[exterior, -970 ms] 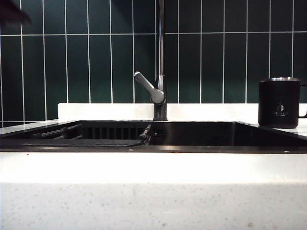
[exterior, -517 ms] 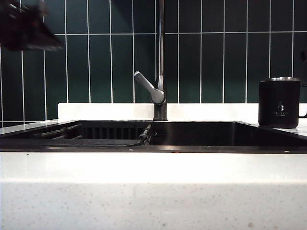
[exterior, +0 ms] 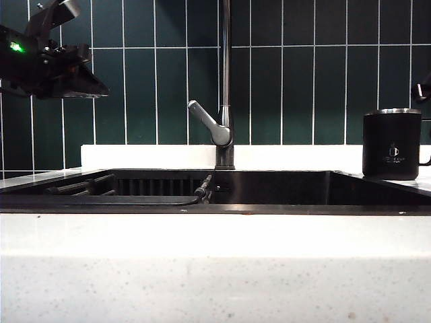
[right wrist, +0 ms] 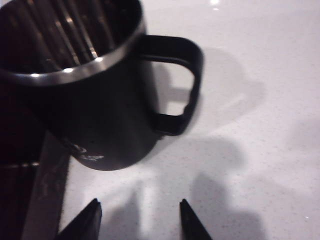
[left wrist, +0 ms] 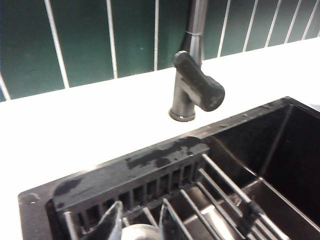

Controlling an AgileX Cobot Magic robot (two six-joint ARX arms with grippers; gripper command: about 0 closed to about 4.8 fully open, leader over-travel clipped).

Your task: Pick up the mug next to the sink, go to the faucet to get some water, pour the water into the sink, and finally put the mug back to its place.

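on the right counter the matte black steel-rimmed mug (right wrist: 85,85) stands untouched; right gripper (right wrist: 137,217) hovers beside it, jaws part-open, needing to close on it. left gripper (left wrist: 142,222), part-open and empty, hangs over the dark sink (left wrist: 280,150).

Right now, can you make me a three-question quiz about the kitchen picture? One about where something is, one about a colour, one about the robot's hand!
1. Where does the mug stand?
A. inside the sink
B. on the counter, right of the sink
C. under the faucet

2. What colour are the wall tiles?
A. dark green
B. yellow
C. red

3. How is the right gripper, close by the mug?
A. shut on the mug
B. open, holding nothing
C. shut on the faucet lever

Answers: 1 B, it sits on the white counter by the sink's right edge. 2 A, dark green with pale lines. 3 B, its fingertips stand apart, short of the mug.
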